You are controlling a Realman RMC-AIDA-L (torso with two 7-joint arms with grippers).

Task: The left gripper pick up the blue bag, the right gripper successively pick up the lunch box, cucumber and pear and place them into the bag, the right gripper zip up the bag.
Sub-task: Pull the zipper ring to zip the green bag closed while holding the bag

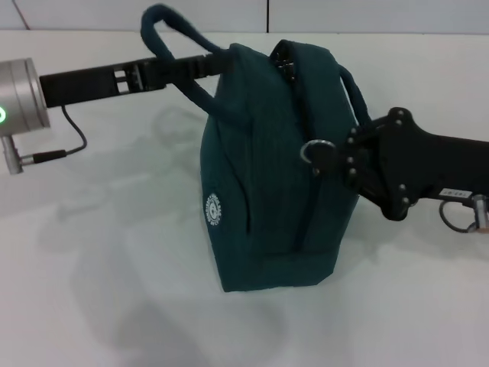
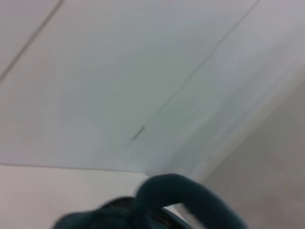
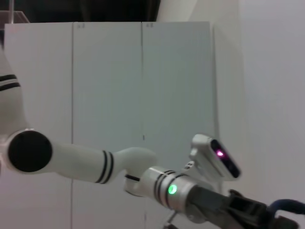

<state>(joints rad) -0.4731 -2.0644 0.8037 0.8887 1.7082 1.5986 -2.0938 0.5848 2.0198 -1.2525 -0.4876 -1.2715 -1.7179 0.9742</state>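
While the left end effector (image 1: pixel 164 73) is clamping one looped handle to keep the dark teal fabric bag (image 1: pixel 271 176) upright above the white counter (image 1: pixel 114 267), the right end effector (image 1: pixel 336 159) is pinching the metal zipper ring (image 1: pixel 313 149), apparently zipping it.

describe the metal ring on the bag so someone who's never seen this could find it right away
Start at the dark teal bag in the middle of the white table, held up by one handle from the left claw. On the side facing the right claw, about halfway up, hangs a small silver ring. It is the only shiny metal on the bag; the round white logo sits lower, on the opposite side.
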